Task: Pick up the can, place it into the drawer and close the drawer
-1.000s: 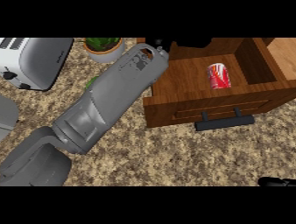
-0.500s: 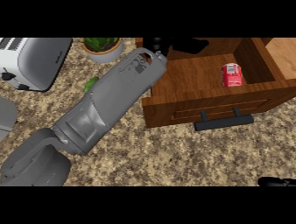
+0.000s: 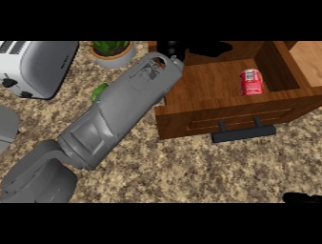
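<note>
The can (image 3: 251,82) lies in the open drawer (image 3: 213,78); left robot hand (image 3: 192,47) looks released above. Withdrawing could nudge the can.

Left forearm grey, long, runs diagonally from lower left edge up toward top centre; wrist end at upper tip; left hand (image 3: 192,48) black, mostly at top edge of view, finger pose unclear; right hand (image 3: 311,198) only black sliver at lower right edge, low in view, well apart from left arm; fingers not discernible.
</note>
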### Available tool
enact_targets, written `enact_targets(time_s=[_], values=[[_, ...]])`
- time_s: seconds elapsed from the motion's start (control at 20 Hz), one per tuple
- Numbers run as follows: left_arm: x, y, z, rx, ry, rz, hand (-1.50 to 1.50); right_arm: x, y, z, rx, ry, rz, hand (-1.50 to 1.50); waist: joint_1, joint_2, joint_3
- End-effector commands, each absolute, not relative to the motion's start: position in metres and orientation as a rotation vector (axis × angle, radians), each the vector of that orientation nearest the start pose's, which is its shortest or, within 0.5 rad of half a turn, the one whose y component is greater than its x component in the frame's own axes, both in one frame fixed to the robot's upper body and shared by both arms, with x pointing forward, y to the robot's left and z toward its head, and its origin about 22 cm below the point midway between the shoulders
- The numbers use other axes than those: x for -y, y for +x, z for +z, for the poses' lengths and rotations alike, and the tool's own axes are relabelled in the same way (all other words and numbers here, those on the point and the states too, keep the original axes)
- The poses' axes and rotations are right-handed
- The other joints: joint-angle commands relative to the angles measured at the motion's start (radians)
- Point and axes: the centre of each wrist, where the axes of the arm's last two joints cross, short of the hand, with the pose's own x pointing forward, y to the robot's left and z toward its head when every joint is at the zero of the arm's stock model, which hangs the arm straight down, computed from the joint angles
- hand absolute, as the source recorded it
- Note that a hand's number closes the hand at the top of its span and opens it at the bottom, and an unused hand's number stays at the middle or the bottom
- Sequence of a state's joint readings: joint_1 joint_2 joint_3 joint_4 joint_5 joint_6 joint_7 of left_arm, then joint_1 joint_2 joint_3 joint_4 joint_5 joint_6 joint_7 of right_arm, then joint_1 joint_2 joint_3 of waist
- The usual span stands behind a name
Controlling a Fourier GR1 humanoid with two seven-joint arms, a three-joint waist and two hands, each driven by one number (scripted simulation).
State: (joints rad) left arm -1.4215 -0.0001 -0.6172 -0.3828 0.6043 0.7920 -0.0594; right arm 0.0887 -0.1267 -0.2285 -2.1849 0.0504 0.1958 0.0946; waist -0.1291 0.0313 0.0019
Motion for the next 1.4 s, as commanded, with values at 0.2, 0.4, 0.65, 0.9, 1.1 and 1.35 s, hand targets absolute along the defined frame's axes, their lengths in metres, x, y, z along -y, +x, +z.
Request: enact_targets(time_s=[0.2,0.4,0.65,0.9,1.1,1.35], values=[[0.014,0.418,0.165,1.783,0.229,-0.08,-1.5,0.278,0.184,0.151,2.042,-0.441,0.456,-1.5,0.022,-0.006,-0.001],[0.015,0.424,0.179,1.785,0.229,-0.04,-1.5,0.274,0.184,0.155,2.018,-0.537,0.559,-1.5,0.031,-0.007,-0.001],[0.018,0.419,0.177,1.816,0.206,-0.053,-1.5,0.267,0.212,0.136,1.953,-0.731,0.738,-1.5,0.084,-0.012,-0.001],[0.018,0.422,0.185,1.803,0.218,-0.044,-1.5,0.243,0.219,0.127,1.882,-0.854,0.87,-1.5,0.098,-0.02,-0.002],[0.028,0.411,0.188,1.793,0.194,-0.031,-1.5,0.243,0.244,0.107,1.782,-0.942,0.98,-1.5,0.119,-0.028,-0.001],[-0.014,0.43,0.196,1.778,0.231,-0.042,-1.5,0.229,0.252,0.065,1.695,-1.031,0.99,-1.5,0.146,-0.035,-0.002]])
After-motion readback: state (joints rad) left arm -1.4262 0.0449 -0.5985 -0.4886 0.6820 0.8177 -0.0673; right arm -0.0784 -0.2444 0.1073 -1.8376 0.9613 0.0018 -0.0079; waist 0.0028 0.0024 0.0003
